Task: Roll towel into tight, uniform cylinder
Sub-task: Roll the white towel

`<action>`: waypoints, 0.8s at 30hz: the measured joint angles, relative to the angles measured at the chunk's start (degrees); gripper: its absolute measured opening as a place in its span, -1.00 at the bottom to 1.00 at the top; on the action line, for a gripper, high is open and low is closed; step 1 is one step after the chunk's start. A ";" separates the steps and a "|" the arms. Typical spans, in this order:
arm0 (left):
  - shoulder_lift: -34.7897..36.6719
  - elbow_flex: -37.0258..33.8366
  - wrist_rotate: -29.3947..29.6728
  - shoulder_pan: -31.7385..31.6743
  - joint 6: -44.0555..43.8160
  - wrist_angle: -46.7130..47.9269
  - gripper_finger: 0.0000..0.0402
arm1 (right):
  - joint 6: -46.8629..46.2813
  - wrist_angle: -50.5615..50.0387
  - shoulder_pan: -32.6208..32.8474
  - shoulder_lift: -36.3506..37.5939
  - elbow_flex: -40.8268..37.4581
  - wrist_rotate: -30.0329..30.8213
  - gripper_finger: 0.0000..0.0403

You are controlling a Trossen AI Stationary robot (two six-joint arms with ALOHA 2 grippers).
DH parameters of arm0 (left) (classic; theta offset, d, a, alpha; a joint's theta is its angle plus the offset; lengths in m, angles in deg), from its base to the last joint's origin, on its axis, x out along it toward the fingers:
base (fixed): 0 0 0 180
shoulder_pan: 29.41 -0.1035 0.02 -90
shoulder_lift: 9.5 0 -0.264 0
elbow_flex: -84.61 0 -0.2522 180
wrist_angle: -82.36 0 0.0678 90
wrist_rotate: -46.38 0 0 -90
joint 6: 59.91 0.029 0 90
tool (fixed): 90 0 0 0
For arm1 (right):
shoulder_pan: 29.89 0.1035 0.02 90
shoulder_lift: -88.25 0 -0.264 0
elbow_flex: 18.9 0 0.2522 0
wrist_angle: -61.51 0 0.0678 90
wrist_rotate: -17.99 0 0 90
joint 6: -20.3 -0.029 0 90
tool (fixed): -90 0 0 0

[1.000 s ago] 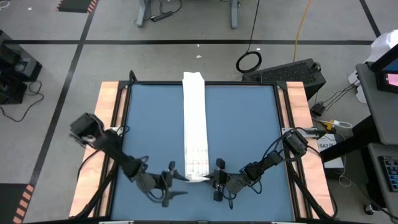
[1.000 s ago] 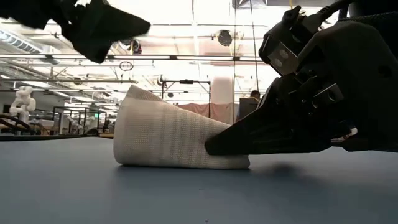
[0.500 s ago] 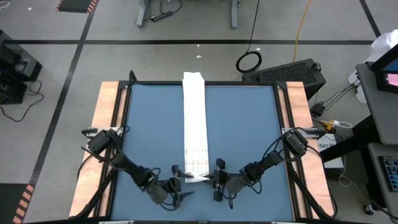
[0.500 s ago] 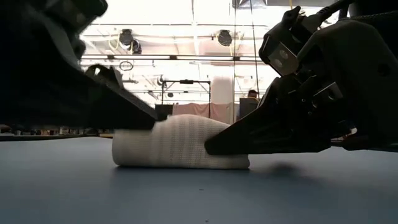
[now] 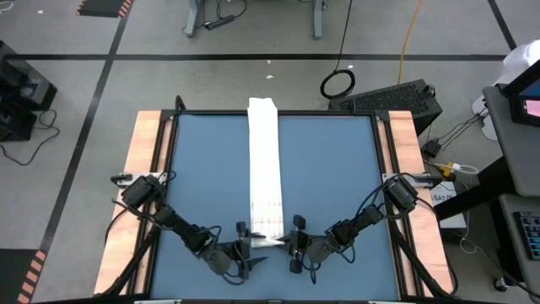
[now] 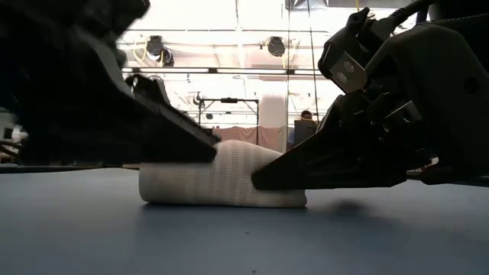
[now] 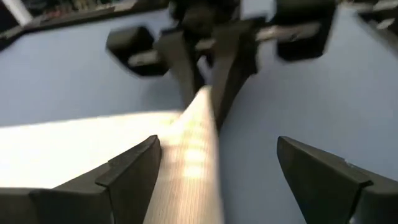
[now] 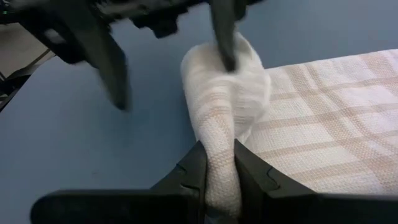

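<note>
The white towel (image 5: 263, 169) lies as a long strip down the middle of the blue table (image 5: 337, 186), its far end over the far edge. Its near end is rolled into a short roll (image 6: 221, 183) that rests on the table. My right gripper (image 8: 219, 149) is shut on the roll's right end. My left gripper (image 7: 217, 142) is open at the roll's left end, with the roll between its fingers: one finger over the flat towel side, the other over bare table. My left gripper has one finger (image 8: 224, 43) lying on top of the roll's left end (image 8: 233, 68), coming down at a slant from the table's left. The other finger (image 8: 109, 62) stands free over the table. The roll stays on the table. My right gripper pinches the roll's right end (image 8: 221, 124) between its two fingers. The fingers come nearly level from the table's right and lie along the roll. The roll rests on the table, still joined to the flat strip.
Wooden rails (image 5: 148, 169) run along the table's left and right sides. Blue table shows on both sides of the strip. Beyond the table are a keyboard (image 5: 392, 97) and cables on the floor.
My left gripper has come down and toward the table's right, onto the roll's left end, rolling a little as it went. The towel's left end, which flared up a second ago, now lies pressed low under that gripper. My right gripper has kept still.
</note>
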 joint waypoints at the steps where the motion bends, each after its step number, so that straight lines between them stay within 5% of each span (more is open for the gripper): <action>1: 0.00 0.00 0.00 -0.20 -1.11 1.42 0.62 | 0.00 0.00 0.00 0.00 0.00 0.02 -0.78; 12: 0.11 0.02 -4.00 -1.02 -10.29 5.84 0.60 | 0.02 0.01 0.00 0.00 0.00 0.04 -0.78; 24: 0.33 0.09 -5.35 -2.02 -20.71 11.55 0.17 | 0.97 0.16 0.00 0.00 0.00 0.00 -0.78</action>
